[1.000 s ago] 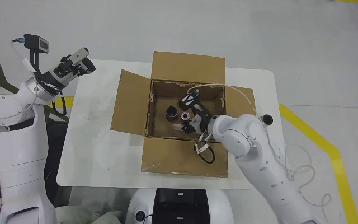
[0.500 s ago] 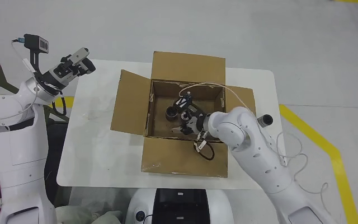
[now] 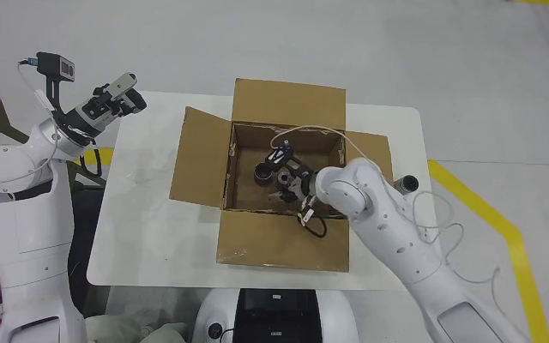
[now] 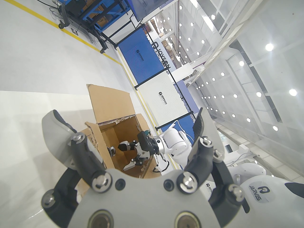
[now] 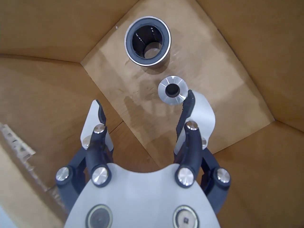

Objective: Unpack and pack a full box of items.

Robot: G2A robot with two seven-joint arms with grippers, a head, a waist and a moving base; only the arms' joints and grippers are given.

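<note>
Unpacking looks unfinished: a sleeve and a smaller bushing stand inside the box, the right gripper above them, fingers apart (holding nothing).

Box walls hem the right end effector; sleeve and bushing stand close.

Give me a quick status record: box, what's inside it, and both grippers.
Box: open, flaps folded out, on the table
Inside: large sleeve and small ring, both standing on end, side by side, apart
Right gripper: open, down inside the box, one fingertip beside the small ring, holding nothing
Left gripper: open, empty, away from the box
</note>
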